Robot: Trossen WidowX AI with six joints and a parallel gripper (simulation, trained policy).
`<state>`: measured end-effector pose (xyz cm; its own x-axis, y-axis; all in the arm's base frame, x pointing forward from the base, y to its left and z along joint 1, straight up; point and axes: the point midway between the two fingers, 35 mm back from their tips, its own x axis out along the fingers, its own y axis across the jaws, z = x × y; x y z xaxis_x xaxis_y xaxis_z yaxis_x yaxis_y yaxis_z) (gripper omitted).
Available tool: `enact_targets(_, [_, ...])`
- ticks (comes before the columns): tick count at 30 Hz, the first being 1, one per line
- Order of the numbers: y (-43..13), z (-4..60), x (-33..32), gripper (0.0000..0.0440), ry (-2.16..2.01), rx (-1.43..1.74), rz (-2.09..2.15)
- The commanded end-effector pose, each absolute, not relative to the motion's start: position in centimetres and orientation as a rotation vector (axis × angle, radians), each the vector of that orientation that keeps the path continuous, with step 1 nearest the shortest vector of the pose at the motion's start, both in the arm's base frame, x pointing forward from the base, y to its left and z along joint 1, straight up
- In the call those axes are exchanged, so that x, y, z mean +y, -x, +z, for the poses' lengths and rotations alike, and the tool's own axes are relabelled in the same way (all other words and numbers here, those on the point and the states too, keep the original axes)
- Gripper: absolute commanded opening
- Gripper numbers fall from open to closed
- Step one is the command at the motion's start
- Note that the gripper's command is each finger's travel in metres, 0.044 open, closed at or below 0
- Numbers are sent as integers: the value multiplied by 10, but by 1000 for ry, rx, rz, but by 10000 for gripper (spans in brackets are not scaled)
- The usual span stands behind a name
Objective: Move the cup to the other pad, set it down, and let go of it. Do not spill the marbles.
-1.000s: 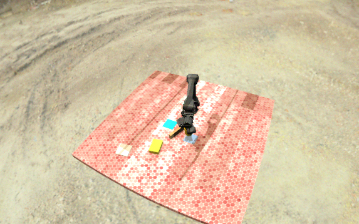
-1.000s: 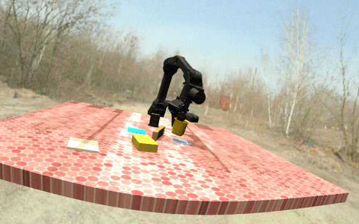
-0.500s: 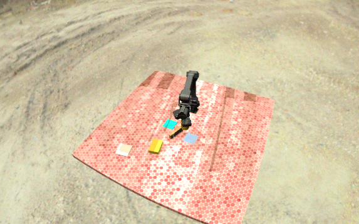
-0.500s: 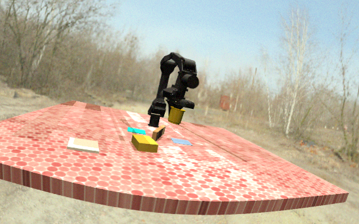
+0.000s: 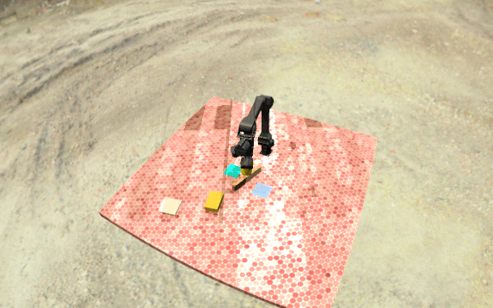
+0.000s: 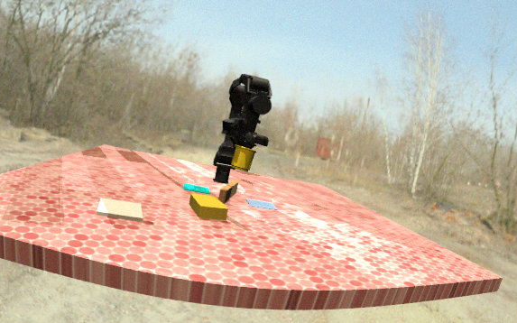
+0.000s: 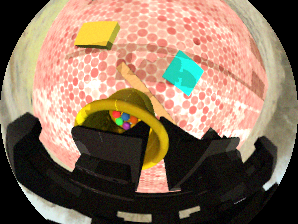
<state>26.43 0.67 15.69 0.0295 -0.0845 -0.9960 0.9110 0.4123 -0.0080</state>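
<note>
Between the black gripper's (image 5: pixel 246 164) (image 6: pixel 237 143) (image 7: pixel 152 150) clamped fingers, the rigid-looking yellow round cup (image 5: pixel 246 171) (image 6: pixel 244 158) (image 7: pixel 161 137) wants a steady wall grip, its loose marbles (image 7: pixel 125 120) likely rolling.

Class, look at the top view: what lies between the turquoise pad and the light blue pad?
In the top view, a narrow wooden bar stands between the turquoise pad and the light blue pad.
</note>
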Motion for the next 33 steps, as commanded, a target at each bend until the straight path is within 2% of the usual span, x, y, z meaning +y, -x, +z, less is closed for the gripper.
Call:
enact_targets(1, [-265,159,-5,0,-857,1275,-937])
enact_targets(33, [-251,137,-76,0,-1014,1099,-1052])
